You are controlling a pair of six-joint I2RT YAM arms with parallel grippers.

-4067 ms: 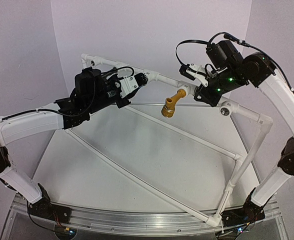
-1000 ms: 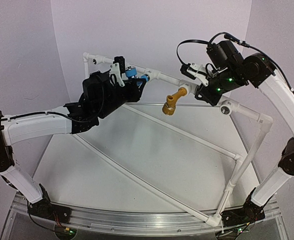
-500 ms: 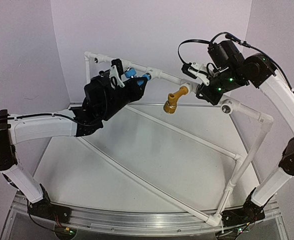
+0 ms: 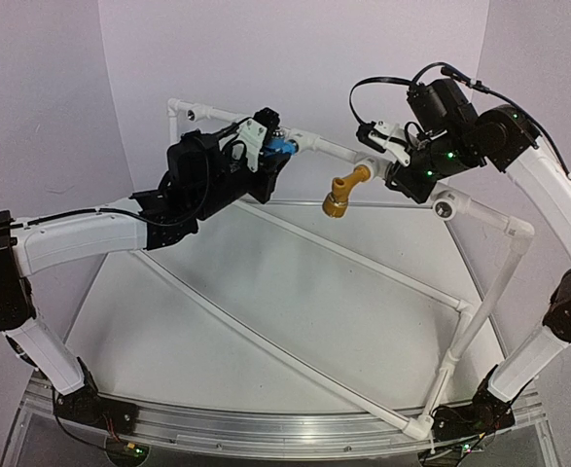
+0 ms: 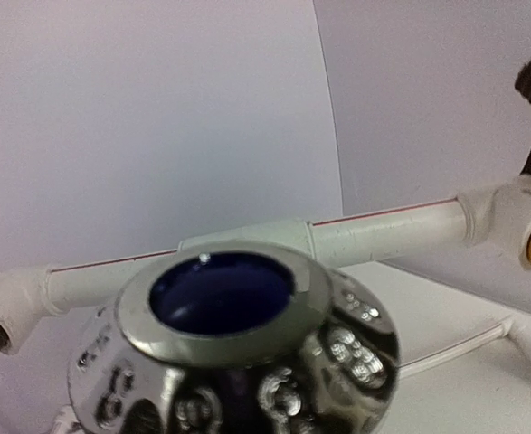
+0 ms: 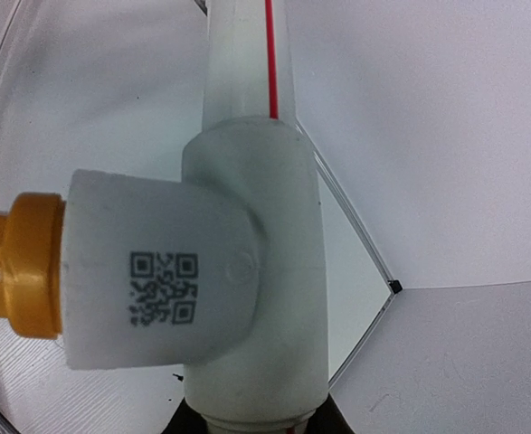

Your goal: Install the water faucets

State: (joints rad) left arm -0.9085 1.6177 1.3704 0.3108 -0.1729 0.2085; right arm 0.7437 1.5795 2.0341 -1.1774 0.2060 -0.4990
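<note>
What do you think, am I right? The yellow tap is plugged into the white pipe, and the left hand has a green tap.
Nearly. The left hand has a blue tap, not a green one, as the top view shows. The yellow tap is indeed plugged into the white pipe.

- The white pipe frame (image 4: pixel 363 263) stands on the surface (image 4: pixel 295 321), with its top rail at the back.
- The left gripper (image 4: pixel 268 156) is at this rail, its jaws closed on the blue faucet (image 4: pixel 285 148).
- The yellow faucet (image 4: pixel 345 192) sits in a fitting of the rail and slants down to the left.
- The right gripper (image 4: pixel 390 167) grips the frame just beside that fitting.
</note>
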